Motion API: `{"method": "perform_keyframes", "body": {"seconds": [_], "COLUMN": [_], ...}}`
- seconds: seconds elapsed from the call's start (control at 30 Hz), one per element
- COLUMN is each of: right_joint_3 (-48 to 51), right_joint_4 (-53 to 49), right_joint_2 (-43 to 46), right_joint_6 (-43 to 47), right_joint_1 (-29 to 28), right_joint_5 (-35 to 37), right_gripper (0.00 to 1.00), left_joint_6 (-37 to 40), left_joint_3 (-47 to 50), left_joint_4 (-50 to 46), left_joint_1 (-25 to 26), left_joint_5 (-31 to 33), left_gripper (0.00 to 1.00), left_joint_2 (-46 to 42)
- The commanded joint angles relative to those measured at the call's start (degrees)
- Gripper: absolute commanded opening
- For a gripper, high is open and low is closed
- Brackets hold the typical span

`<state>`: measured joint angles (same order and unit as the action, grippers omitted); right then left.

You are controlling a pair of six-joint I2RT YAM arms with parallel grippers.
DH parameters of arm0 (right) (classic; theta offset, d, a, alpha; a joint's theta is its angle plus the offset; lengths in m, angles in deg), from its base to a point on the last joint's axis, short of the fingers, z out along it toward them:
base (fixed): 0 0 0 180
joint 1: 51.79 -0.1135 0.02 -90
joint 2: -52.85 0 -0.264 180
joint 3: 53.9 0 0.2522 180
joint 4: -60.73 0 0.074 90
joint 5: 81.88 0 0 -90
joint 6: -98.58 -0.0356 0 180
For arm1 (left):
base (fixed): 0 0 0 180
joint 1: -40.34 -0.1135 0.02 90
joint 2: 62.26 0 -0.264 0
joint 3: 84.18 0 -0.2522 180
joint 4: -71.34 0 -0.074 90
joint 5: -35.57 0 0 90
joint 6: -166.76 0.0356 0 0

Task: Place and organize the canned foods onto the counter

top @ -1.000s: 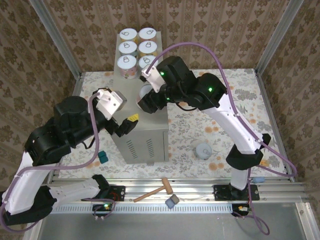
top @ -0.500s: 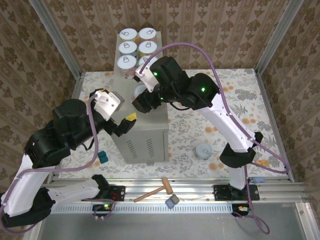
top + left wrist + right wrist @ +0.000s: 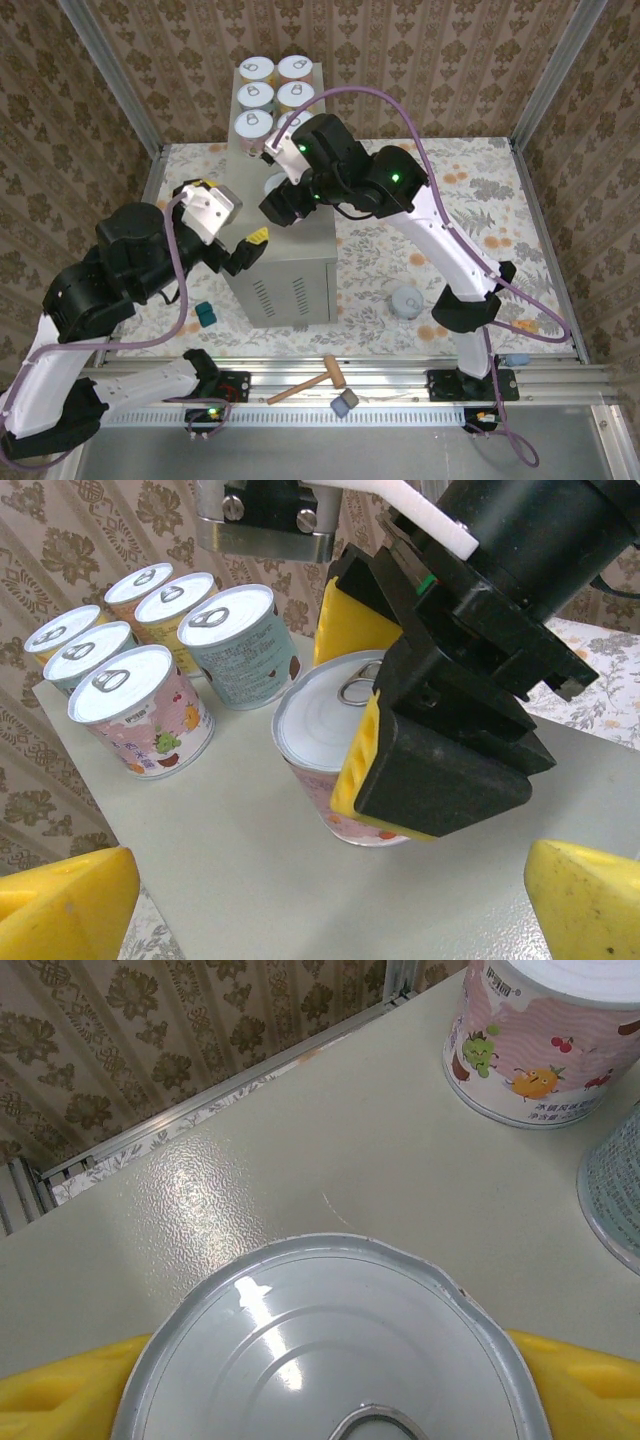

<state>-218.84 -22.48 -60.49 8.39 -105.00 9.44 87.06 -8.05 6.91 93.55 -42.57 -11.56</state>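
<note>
Pink-label can (image 3: 315, 725), pale silver lid with pull tab, lid rim a little dented on one side in the right wrist view, stands upright on the flat top of the counter (image 3: 230, 865), centre of the left wrist frame. Right gripper (image 3: 350, 695) straddles it from above, a yellow pad on each side hard by the can wall; can't tell if the pads actually press it or have let go. Upper left of that frame, six more cans (image 3: 180, 600) upright in two rows at the counter's far end, close together, nearest ones a pink fruit-print can (image 3: 140, 715) and a teal-grey can (image 3: 240, 645), orange labels behind. Left gripper (image 3: 252, 248) hangs at the counter's left edge, jaws spread wide, nothing in them. In the top view a grey can (image 3: 407, 302) sits on the floral floor (image 3: 380, 250), lower right of the counter and well apart from it.
</note>
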Motion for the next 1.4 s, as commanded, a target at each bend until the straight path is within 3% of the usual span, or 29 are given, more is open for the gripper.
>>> {"method": "perform_keyframes", "body": {"seconds": [0.0,0.33,0.63,1.03,1.37], "right_joint_3": [-1.93,-1.93,0.65,27.08,49.19], "right_joint_4": [-0.10,4.82,6.67,16.25,24.58], "right_joint_2": [-0.75,1.96,8.25,29.88,46.39], "right_joint_6": [-0.74,-1.67,-1.70,-2.54,-0.17], "right_joint_1": [-0.51,-0.49,-0.30,2.03,2.37], "right_joint_5": [0.71,3.68,10.39,18.12,14.17], "right_gripper": [0.80,0.97,1.00,1.00,1.00], "left_joint_6": [-1.15,-1.66,-3.58,-6.02,-10.50], "left_joint_3": [0.47,2.16,4.40,6.26,7.45], "left_joint_4": [0.84,2.37,6.00,13.21,18.27], "left_joint_1": [-0.07,-0.37,-0.80,-4.31,-8.91], "left_joint_5": [0.80,0.09,-1.19,-6.26,-11.98], "left_gripper": [1.00,1.00,1.00,1.00,1.00], "left_joint_2": [-0.96,-0.75,0.62,4.60,8.01]}}
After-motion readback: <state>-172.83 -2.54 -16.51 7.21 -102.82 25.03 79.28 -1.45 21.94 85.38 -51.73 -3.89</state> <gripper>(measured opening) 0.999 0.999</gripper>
